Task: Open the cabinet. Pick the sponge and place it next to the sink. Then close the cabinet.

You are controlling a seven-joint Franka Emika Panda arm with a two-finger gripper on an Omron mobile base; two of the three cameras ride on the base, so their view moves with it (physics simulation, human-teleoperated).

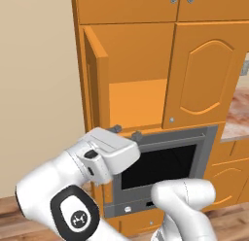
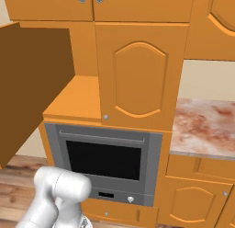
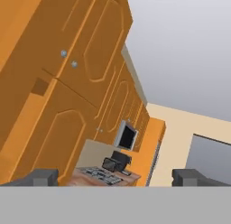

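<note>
While the arm folds low in front of the base, its gripper (image 1: 125,132) sits just below the open shelf with the two dark fingertips spread wide and nothing between them — released, gripping nothing. From the hand camera the tips stand far apart at the bottom edge, looking up along the cupboard fronts rather than into the shelf, so the hand is probably between moves, not lined up on anything.

Just behind the gripper is the grey oven (image 2: 105,160), set into the orange unit. Above it stands the cabinet (image 1: 197,75): its left door (image 2: 32,89) is swung out towards the base, which leaves the shelf (image 2: 75,103) exposed, while the right door with its arched panel is shut, knob (image 2: 106,116) at its lower corner.

The sponge cannot be made out — what shows of the shelf looks bare in both base views, so it may lie behind the closed right door; that is a guess. If so, that door would need opening next. Farther right, the mottled counter (image 2: 206,126) runs off; the sink is not visible there.
</note>
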